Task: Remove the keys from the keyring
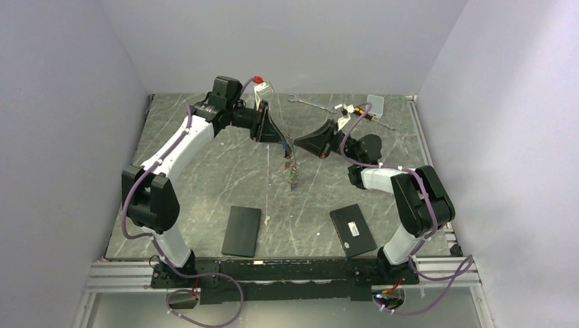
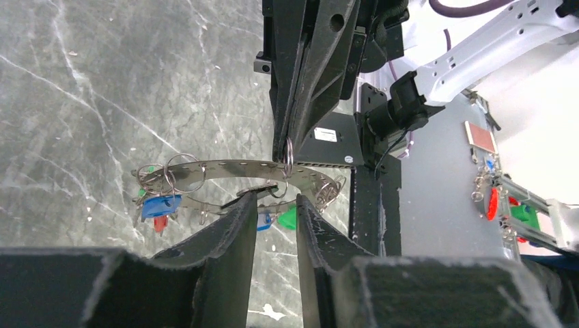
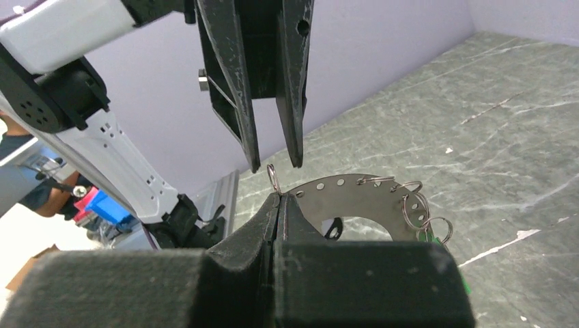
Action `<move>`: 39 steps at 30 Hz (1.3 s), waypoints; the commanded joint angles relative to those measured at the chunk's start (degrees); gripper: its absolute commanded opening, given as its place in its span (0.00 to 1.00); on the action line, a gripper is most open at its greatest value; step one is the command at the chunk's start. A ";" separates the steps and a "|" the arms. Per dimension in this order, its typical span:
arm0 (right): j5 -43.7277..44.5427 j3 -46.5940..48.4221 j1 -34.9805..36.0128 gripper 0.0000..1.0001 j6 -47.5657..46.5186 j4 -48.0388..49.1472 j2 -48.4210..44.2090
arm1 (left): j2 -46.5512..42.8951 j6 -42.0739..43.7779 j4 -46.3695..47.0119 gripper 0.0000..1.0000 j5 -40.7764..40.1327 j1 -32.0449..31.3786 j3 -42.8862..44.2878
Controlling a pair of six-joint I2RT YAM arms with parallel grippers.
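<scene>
Keyring [image 3: 369,201] braced for stripping.
Your right hand [image 3: 280,199] clamps it steady; left hand [image 3: 276,164] at 12 o'clock hovers slightly parted, empty.

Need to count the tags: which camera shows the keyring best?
Left wrist: the keyring spans the frame, coloured tags visible. Right wrist shows about half, beyond the shut right tool. Top external shows it too tiny for detail.

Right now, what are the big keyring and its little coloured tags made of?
The keyring looks like thin metal: dull grey sheen, flat band with punched holes. The tags are probably plastic: solid bright blue, red and green, no shine.
</scene>
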 commanded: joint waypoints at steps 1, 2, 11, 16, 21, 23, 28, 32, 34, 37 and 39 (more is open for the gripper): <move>5.22 -0.34 0.59 0.00 4.28 6.74 -0.55 | -0.92 -12.06 10.88 0.30 4.01 -0.04 -2.02; 5.73 -0.61 0.70 0.00 4.79 6.76 -0.58 | -0.83 -13.94 12.79 0.29 4.12 -0.04 -2.68; 9.07 -1.65 1.63 0.00 6.01 7.48 -0.94 | -0.13 -34.04 37.74 0.17 6.11 0.40 -10.80; 9.81 -1.39 1.68 0.00 6.87 7.60 -0.62 | -0.06 -41.50 49.84 0.11 7.80 0.47 -14.80; 10.53 -1.29 1.60 0.00 7.43 7.89 -0.53 | -0.32 -54.98 70.82 0.17 8.41 2.09 -20.54; 10.52 -1.30 1.60 0.00 7.41 8.01 -0.52 | -0.44 -54.63 70.30 0.21 8.33 2.16 -20.39; 10.71 -1.17 1.64 0.00 7.04 7.52 -0.46 | -0.24 -54.52 69.60 0.26 7.39 2.16 -20.64; 10.79 -1.14 2.12 0.00 6.73 7.55 -0.39 | -0.02 -53.72 68.16 0.25 6.49 1.99 -20.39; 10.68 -0.95 2.21 0.00 6.71 7.73 -0.25 | -0.01 -52.16 65.97 0.24 6.01 1.91 -20.17; 10.83 -1.04 2.37 0.00 6.53 7.81 -0.32 | -0.01 -51.04 64.47 0.23 5.46 1.90 -20.22; 10.93 -1.12 2.39 0.00 6.61 7.97 -0.23 | 0.07 -50.19 63.37 0.22 5.14 1.75 -20.27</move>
